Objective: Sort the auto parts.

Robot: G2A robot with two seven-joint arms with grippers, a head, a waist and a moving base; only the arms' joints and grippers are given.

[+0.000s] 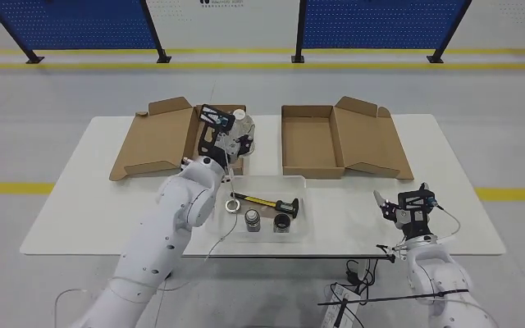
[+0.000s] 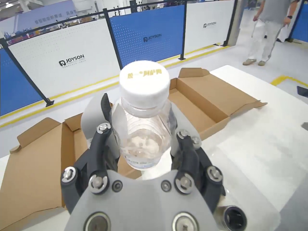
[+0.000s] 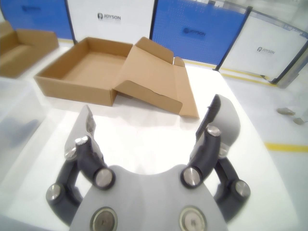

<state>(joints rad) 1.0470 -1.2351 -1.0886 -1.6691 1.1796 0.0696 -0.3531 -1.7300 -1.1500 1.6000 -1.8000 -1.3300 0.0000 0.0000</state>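
Note:
My left gripper is shut on a clear plastic bottle with a white cap, held over the inner edge of the left cardboard box; from above the bottle shows by that box's right side. The clear tray at the table's front holds a yellow-handled tool, a metal ring, a grey cylindrical part and a black cylindrical part. My right gripper stands open over bare table at the front right, nothing between its fingers.
A second open cardboard box, with its lid folded out to the right, stands at the back right of the white table. Blue and white fence panels run behind the table. A person stands on the near side of the fence, off to the table's right.

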